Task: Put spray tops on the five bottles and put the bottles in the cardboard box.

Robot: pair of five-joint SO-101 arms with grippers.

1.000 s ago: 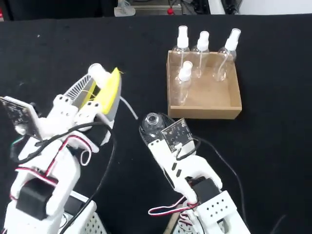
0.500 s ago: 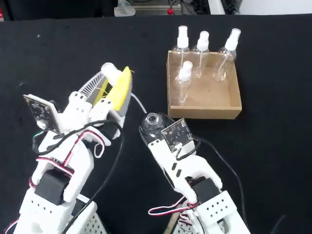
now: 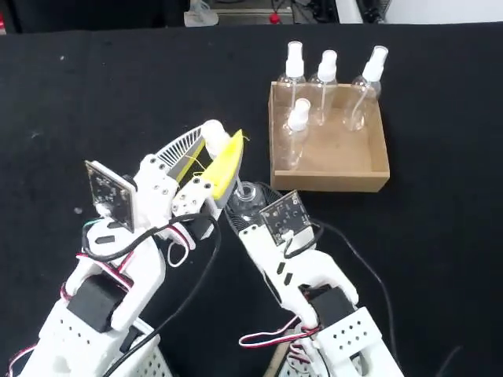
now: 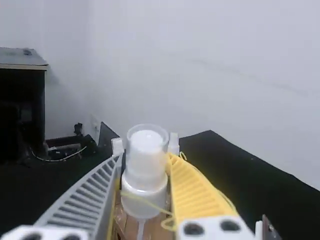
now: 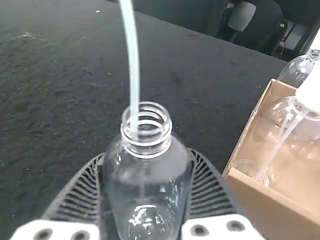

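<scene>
Right wrist view shows the last bottle (image 5: 147, 165) clamped upright in the right pincer (image 5: 148, 172), near the middle of the table (image 3: 118, 78). The left pincer (image 3: 218, 140) squeezes a spray top (image 3: 211, 129) at 11 o'clock from it, and the thin tube (image 5: 131, 60) dips into the neck (a good start). Next, I think, the top must go straight down and be twisted on; the cardboard box (image 3: 330, 182) sits at 2 o'clock.

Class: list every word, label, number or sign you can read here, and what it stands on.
None can be read.
The clear bottles and the spray top carry no labels.
The cardboard box has plain sides.
Any marks on the arms' circuit boards are too small to read.
</scene>
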